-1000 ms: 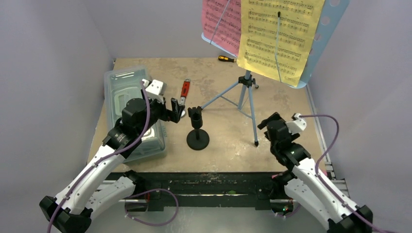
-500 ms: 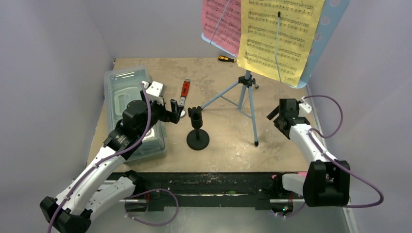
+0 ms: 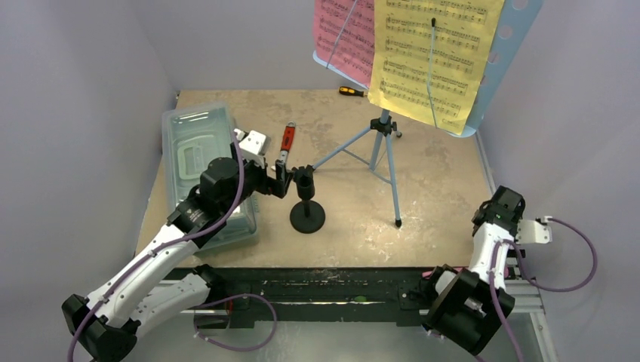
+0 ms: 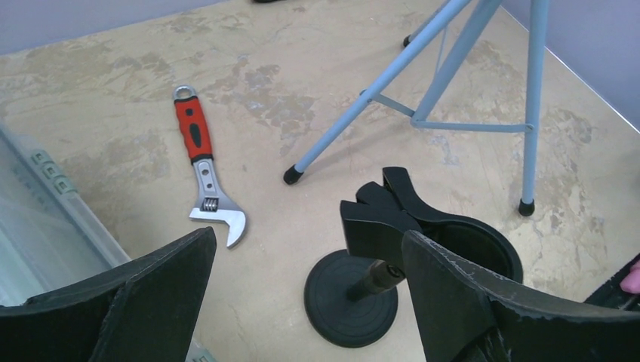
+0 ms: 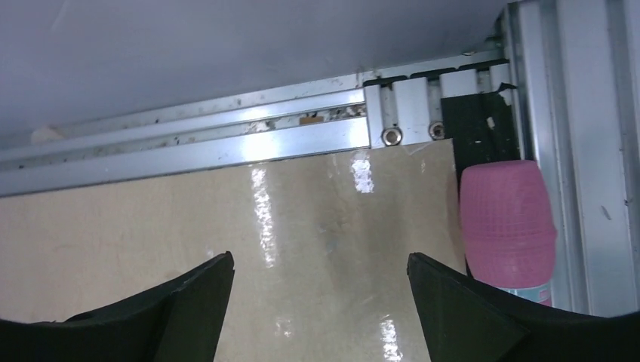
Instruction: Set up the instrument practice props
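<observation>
At the near right corner of the surface [image 3: 355, 241], the right claw [image 5: 318, 260] hangs with its jaws spread wide and nothing between them. Just off its right finger, the pink toy microphone [image 5: 507, 219] lies against the metal rail at the edge, head towards the corner.

Further in on the left, the left claw [image 4: 308, 237] is also spread wide and holds nothing. It sits just beside the clip at the top of the black mic stand [image 3: 306, 197], which stands upright on its round base near the middle of the surface.

Under the left arm lies the clear plastic box [image 3: 192, 143], its lid on. What is inside cannot be told through the lid.

Just beyond the left claw, the red-handled wrench [image 4: 202, 170] lies flat, apart from the box.

Behind it the light blue music stand [image 3: 383, 143] rests on its tripod, with a pink page [image 3: 343, 34] and a yellow page [image 3: 430, 53] side by side on its desk.

At the far edge lies a small screwdriver [image 3: 349, 91].
</observation>
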Controlling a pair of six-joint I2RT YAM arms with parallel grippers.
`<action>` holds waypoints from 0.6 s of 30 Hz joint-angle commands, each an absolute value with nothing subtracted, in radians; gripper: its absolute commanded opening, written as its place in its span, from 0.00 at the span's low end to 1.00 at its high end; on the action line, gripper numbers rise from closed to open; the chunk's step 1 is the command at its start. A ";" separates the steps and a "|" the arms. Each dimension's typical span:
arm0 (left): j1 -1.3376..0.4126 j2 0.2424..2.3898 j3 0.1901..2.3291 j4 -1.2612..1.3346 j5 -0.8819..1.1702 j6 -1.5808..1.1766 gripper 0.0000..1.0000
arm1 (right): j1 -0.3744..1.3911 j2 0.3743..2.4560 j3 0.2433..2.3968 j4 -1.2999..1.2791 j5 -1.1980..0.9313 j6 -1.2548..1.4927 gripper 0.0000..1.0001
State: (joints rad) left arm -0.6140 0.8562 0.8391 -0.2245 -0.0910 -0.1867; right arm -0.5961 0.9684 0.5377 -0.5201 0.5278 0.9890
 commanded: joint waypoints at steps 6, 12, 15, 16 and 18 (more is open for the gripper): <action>-0.723 0.817 0.837 -0.184 -0.131 -0.173 0.93 | -0.774 0.901 0.536 -0.658 0.664 1.145 0.98; -0.779 0.795 0.836 -0.190 -0.168 -0.176 0.94 | -0.778 0.936 0.517 -0.725 0.662 1.294 0.98; -0.822 0.794 0.835 -0.195 -0.211 -0.174 0.94 | -0.778 0.957 0.512 -0.716 0.675 1.309 0.98; -0.838 0.795 0.835 -0.195 -0.223 -0.173 0.94 | -0.778 0.961 0.512 -0.711 0.683 1.309 0.98; -0.862 0.797 0.837 -0.199 -0.236 -0.172 0.94 | -0.778 0.967 0.509 -0.705 0.693 1.308 0.98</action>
State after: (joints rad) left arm -0.8181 0.8021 0.8375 -0.2249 -0.1772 -0.1867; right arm -0.7731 0.9577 0.5152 -0.6910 0.6312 1.2434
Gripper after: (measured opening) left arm 0.939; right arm 0.980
